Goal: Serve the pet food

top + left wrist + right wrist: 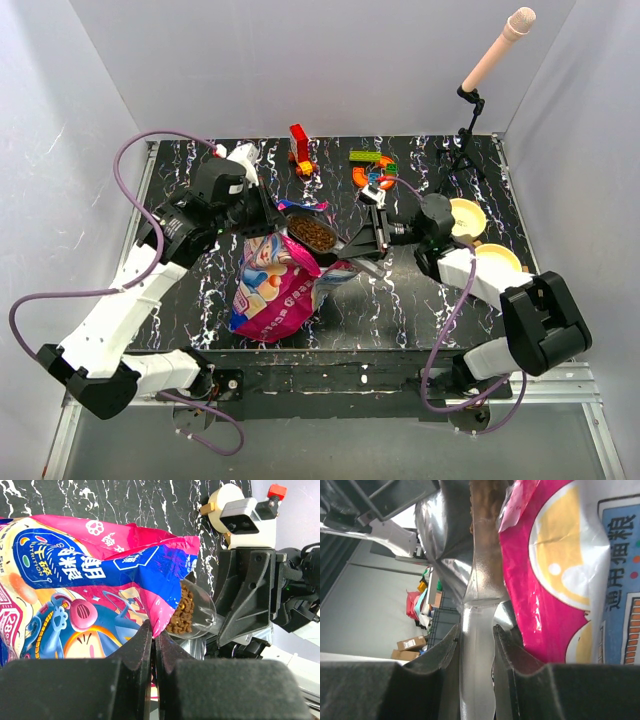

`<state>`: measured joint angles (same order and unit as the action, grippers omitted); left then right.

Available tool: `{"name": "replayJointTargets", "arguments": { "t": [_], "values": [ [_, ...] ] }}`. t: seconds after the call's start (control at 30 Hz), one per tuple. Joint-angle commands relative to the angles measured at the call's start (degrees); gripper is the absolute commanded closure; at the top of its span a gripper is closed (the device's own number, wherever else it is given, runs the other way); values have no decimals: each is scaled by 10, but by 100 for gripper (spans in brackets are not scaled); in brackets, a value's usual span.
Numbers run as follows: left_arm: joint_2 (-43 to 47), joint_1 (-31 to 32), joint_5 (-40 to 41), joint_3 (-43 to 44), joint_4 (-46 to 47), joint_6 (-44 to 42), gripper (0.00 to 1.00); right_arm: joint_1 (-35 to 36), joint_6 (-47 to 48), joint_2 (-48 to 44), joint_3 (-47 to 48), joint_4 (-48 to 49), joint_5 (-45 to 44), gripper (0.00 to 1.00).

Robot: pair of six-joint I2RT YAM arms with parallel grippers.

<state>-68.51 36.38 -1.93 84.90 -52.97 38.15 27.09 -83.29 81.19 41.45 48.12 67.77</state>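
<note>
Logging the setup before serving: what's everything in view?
glossy pink, white and blue printed food bag: one, standing mid-table
clear plastic scoop: one, at bag mouth
dark-brown kibble pellets: one heap, filling scoop
round cream bowls: two, right side
plastic toy blocks: several, red, green, orange, far edge
pink foam microphone on black stand: one, far right corner
black marbled table: one, underneath
left claw: shut on bag edge
right claw: shut on scoop handle

White shells are covering the left arm (120, 310) and right arm (475, 275), with black joints between. Purple cables (60, 295) are looping off both. The left gripper (152, 637) and right gripper (477, 630) are showing matte black wedge fingers (130, 655).
</note>
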Motion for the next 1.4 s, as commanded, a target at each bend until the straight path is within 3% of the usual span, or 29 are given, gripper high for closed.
{"name": "replayJointTargets", "arguments": {
  "t": [0.0,0.07,0.13,0.27,0.4,0.77,0.9,1.1,1.37],
  "values": [
    [54,-1,5,25,53,-4,100,-10,-47,-25,-48,121,9,99],
    [58,-1,11,22,57,-6,100,-7,-14,-21,-29,67,15,99],
    [57,-1,5,22,61,-5,100,-13,-71,-23,-35,134,18,99],
    [52,-1,7,26,58,-15,100,-14,25,-80,-40,-27,6,99],
    [50,-2,11,25,58,-13,100,-16,5,-99,-39,-14,11,99],
    [13,-1,64,40,60,-29,100,-38,27,-247,-62,-186,-18,99],
    [9,-1,69,38,62,-41,100,-75,32,-300,-47,-275,-30,99],
    [16,-1,91,29,63,-57,100,-148,-68,-333,-28,-223,-31,99],
    [23,-1,69,43,69,-121,100,-265,-33,-322,5,-260,-49,99]
  ]
}}
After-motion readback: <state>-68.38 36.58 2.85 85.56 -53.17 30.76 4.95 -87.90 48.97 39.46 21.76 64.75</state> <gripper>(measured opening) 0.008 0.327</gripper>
